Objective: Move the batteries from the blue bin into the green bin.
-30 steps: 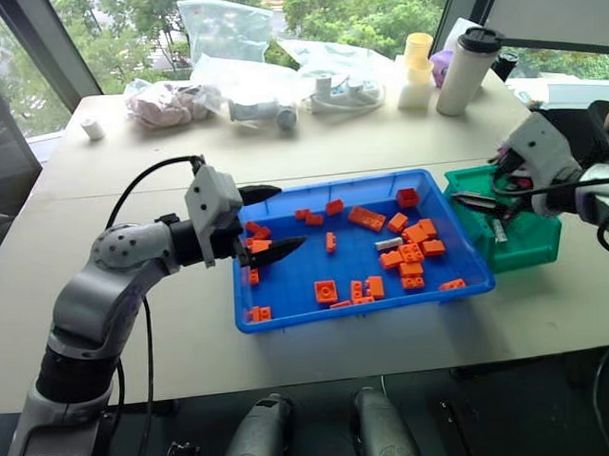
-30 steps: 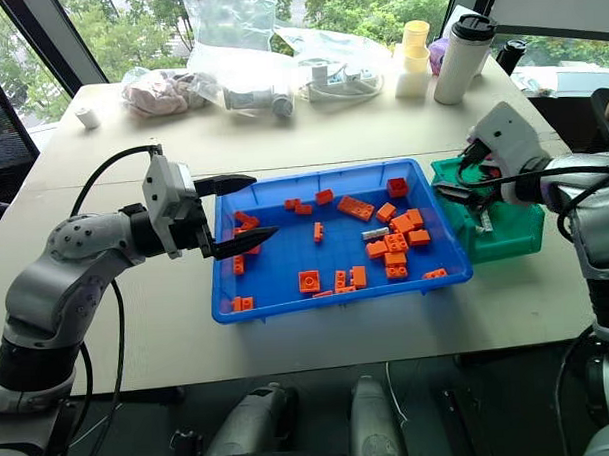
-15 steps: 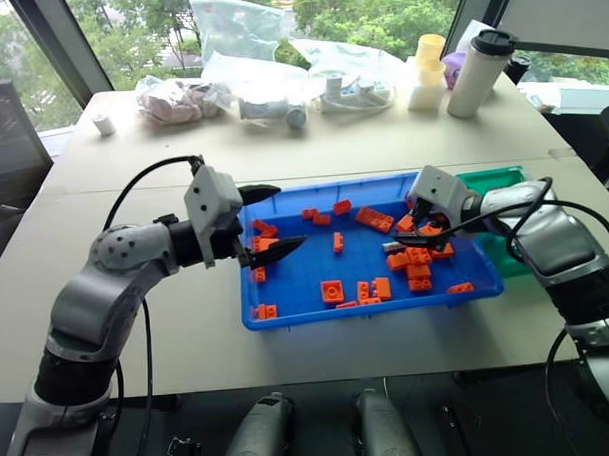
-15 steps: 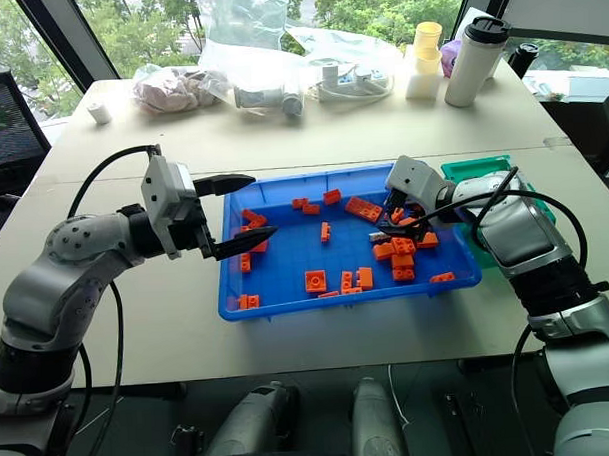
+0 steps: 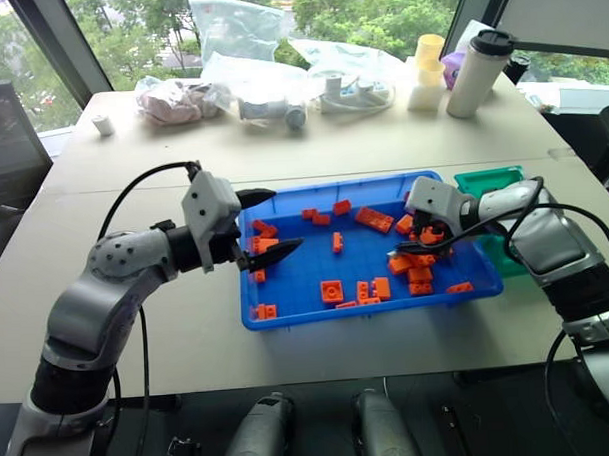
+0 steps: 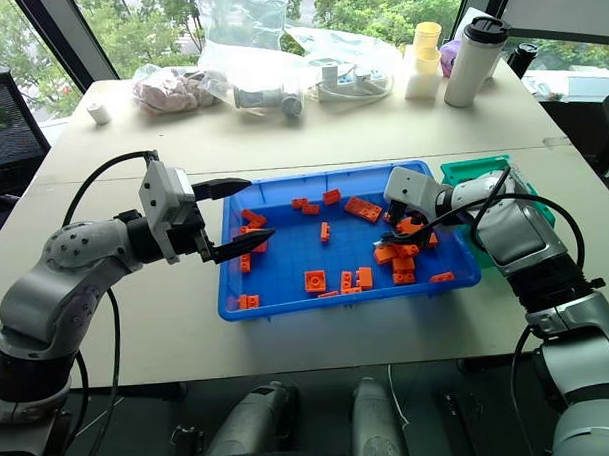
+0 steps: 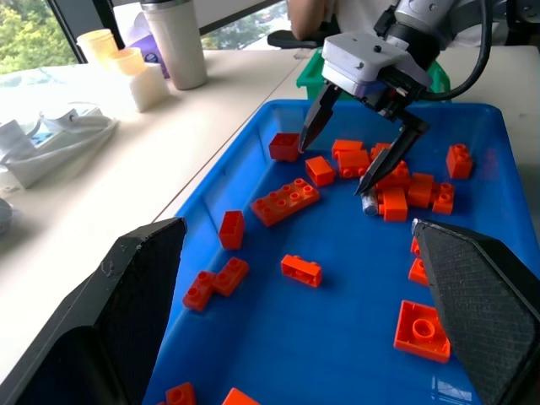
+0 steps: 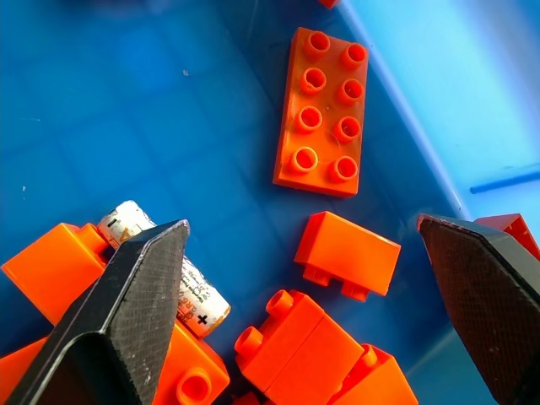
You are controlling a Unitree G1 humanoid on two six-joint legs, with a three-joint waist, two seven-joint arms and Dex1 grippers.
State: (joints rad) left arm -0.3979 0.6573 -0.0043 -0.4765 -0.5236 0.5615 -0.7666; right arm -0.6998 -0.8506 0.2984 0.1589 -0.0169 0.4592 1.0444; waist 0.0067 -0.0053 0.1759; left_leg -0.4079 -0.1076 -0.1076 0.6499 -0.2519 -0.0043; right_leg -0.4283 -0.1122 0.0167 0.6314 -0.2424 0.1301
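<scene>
Left eye view: right claw (image 5: pixel 422 243), fingers apart, angles down over bricks (image 5: pixel 418 276) in the blue bin (image 5: pixel 288 319); green bin (image 5: pixel 488 180) beside. Left claw (image 5: pixel 269 225) hovers level, apart. Right wrist view: battery (image 8: pixel 169 273) just beside one finger (image 8: pixel 118 321), among bricks.

Silver-grey jointed arms, black cables, pale boxy wrist housings, black pointed, seemingly textured jaws
</scene>
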